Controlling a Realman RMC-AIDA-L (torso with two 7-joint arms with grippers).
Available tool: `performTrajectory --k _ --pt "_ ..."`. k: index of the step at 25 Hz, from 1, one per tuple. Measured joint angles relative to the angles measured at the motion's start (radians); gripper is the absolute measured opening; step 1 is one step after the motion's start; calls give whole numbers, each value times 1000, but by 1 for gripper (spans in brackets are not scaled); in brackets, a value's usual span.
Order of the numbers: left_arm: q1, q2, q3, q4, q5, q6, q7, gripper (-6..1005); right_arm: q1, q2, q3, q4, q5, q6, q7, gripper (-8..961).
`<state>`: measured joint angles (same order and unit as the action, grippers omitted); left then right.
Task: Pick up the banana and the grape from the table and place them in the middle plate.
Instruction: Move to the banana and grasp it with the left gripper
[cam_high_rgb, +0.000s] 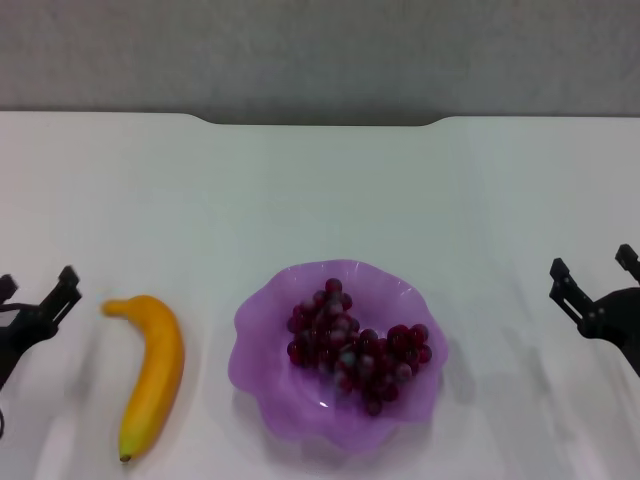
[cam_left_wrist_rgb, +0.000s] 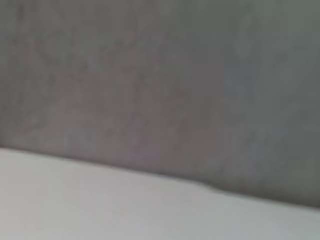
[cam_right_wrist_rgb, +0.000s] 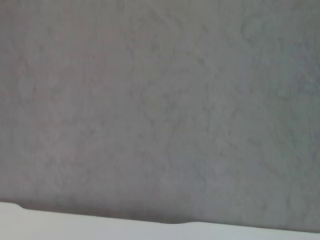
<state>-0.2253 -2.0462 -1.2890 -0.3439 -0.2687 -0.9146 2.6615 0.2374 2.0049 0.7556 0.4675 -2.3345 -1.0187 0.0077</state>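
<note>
1. On the table (cam_high_rgb: 330, 190), dead centre near the front edge, sits the plate (cam_high_rgb: 262, 318). Grape (cam_high_rgb: 355, 345) already lies inside it, bunch spread across the bowl's floor.
2. Banana (cam_high_rgb: 152, 372) is on the bare table just left of the plate, apart from its rim, lying roughly front to back with its greenish tip toward the robot.
3. Left gripper (cam_high_rgb: 38, 288) hangs at the left edge of the head view, just beside the banana's far end and not touching it. Fingers spread apart, nothing between them.
4. Right gripper (cam_high_rgb: 594, 264) sits well off to the right of the plate. Fingers likewise apart and empty.
5. Both wrist views show only table edge and grey wall; no fruit, no fingers.
6. Judgement on step: grape half looks done, banana half not yet started. Task roughly midway.
7. Judgement on next move: left arm is the near one. It would need to come over the banana's middle, turn the jaws across its width, drop, close, lift, then carry right to the plate. Release should land beside the grapes rather than on the wavy rim.
8. Writing: none readable anywhere; no brands or labels seen.
</note>
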Motion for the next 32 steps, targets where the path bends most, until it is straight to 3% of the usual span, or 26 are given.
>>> performTrajectory --k 4,6,12,13,14,19,26,32 --pt "79 15 59 -159 20 15 -22 907 1 0 -2 -7 -4 0 -6 875" --pt "120 18 56 -279 76 108 -23 907 1 0 -3 -10 -6 0 -12 875" --pt "218 16 35 -709 302 633 -31 897 4 0 -4 -12 -8 7 -14 875" --pt "219 19 45 -803 317 794 -41 896 6 0 -5 -12 -10 10 -14 875" --pt "219 19 45 -803 317 794 -41 894 6 0 -5 -12 -10 10 -14 875" --pt "163 20 69 -1012 301 1278 5 884 10 0 -16 -11 -11 10 -14 875" --pt "86 18 63 -1158 140 1608 169 873 14 0 -31 -10 -11 10 -15 875" --pt "67 23 27 -1268 169 1816 180 866 14 0 -42 -4 -11 10 -44 875"
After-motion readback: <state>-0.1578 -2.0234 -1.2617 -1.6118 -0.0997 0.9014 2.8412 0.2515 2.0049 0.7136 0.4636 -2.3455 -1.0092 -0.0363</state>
